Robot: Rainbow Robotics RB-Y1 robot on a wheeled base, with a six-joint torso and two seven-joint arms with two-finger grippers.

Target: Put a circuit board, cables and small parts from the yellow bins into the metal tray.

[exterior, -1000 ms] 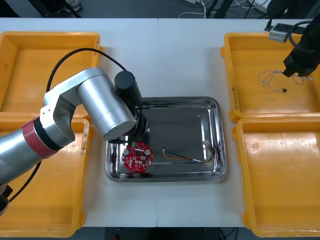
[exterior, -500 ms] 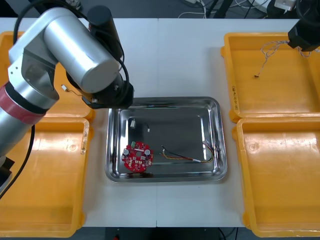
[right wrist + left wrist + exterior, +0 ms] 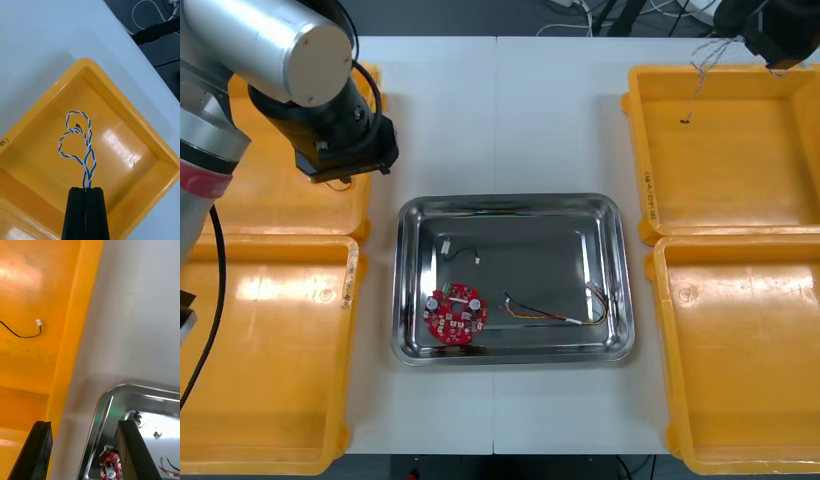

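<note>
Right end effector grips blue-white cable, hanging lengthwise toward yellow bin; left end effector wide.

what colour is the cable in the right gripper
Blue and white twisted cable, held by the right gripper; clearest in right wrist view.

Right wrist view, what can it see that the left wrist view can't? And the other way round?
Right wrist view: the right end effector, shut on the twisted blue and white cable, which dangles above the far right yellow bin. Left wrist view: the open left end effector, a black cable lying in the far left yellow bin, and the metal tray holding a red circuit board. Both: the light table and a yellow bin, a different one in each.
</note>
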